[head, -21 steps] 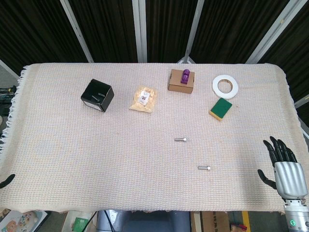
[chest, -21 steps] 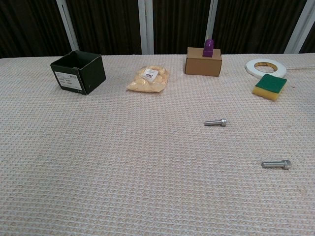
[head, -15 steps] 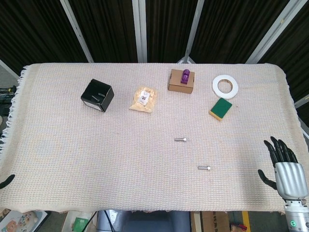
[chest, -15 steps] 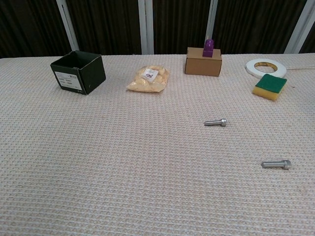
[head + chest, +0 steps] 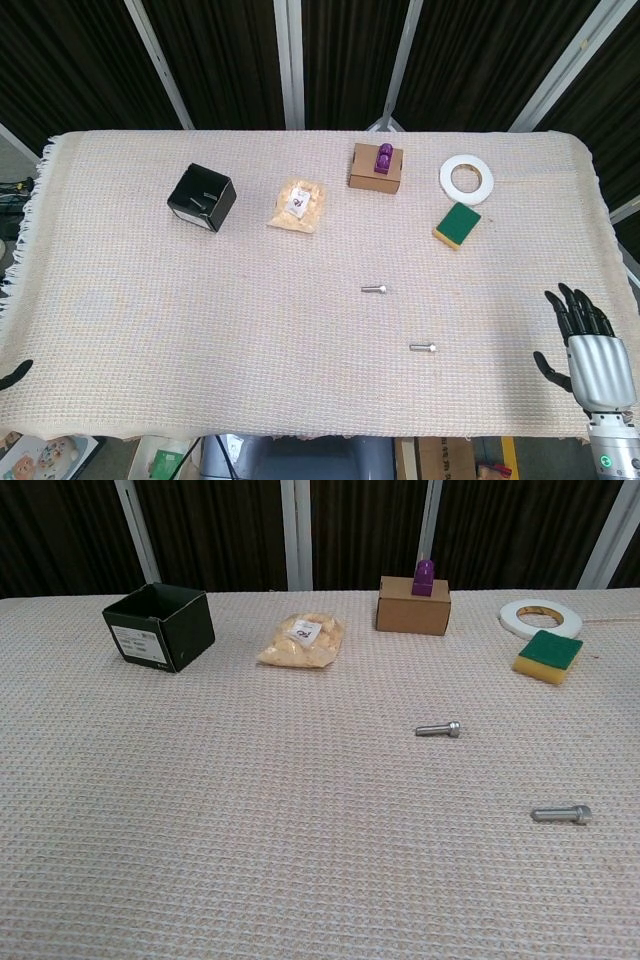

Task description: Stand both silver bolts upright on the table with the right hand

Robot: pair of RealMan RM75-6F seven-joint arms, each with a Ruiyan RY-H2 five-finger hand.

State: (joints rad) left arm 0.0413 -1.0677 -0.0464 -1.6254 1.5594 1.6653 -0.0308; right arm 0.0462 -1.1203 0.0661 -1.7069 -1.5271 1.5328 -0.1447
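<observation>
— At the bottom left corner of the head view, what is that dark tip?
— Only a sliver of the left hand [image 5: 12, 374], cut off by the frame edge; whether its fingers are spread or curled I cannot tell. The chest view shows neither hand.

— And the right hand [image 5: 590, 350]?
— It sits at the lower right, above the cloth near its right edge, fingers spread wide and holding nothing. Its wrist runs out of the frame.

— How many bolts?
— Two silver bolts, both lying on their sides on the woven tablecloth [image 5: 200, 330]. The farther bolt [image 5: 374, 289] is mid-table; the nearer bolt [image 5: 422, 348] lies closer to the right hand but well apart from it. In the chest view their heads point right.

— Anything else, counted?
— One black open box [image 5: 202, 197], with something inside too dim to make out. One clear bag of yellowish pieces [image 5: 298, 204], its label too small to read. One cardboard box [image 5: 376, 168] with one purple object [image 5: 384, 156] standing on top. One white tape roll [image 5: 466, 178], lying flat, and one green-and-yellow sponge [image 5: 457, 224] just beside it.
</observation>
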